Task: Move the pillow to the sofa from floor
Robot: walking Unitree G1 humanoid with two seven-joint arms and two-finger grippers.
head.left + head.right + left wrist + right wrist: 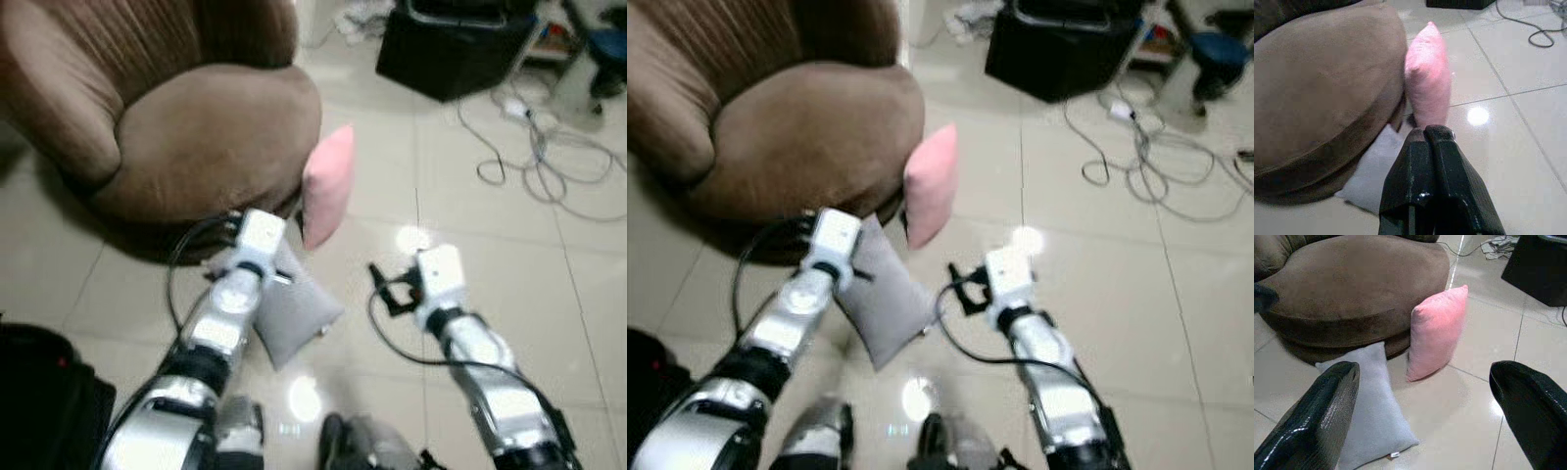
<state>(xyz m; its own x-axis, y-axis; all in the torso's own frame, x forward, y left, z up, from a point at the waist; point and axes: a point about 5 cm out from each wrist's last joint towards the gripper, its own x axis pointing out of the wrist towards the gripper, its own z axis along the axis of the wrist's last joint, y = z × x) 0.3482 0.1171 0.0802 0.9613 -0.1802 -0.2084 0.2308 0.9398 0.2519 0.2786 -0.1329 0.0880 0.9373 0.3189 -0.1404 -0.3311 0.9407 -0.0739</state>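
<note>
In the left eye view, a pink pillow (328, 184) is standing upright on the tiled floor (470, 264), leaning against the front edge of the brown sofa (196, 137), while a grey pillow (289, 308) is lying flat on the floor just below the sofa, partly under the left arm. The left gripper (257, 227) is reaching out over the grey pillow toward the sofa base, and the right gripper (411, 279) is hovering over bare tiles, apart from both pillows. Dark grey cables (544, 157) are trailing across the floor beside a black box (451, 44) at the far side. The right eye view is showing the same layout, with the pink pillow touching the sofa's rounded seat. In the left wrist view, the left gripper's (1431, 134) jaws are pressing together with nothing between them, their tips pointing at the foot of the pink pillow, with the grey pillow lying beneath and the sofa cushion bulging alongside. In the right wrist view, the right gripper's (1425, 377) jaws are standing wide apart, empty, framing the pink pillow leaning on the sofa and the grey pillow lying on the tiles nearer the camera.
</note>
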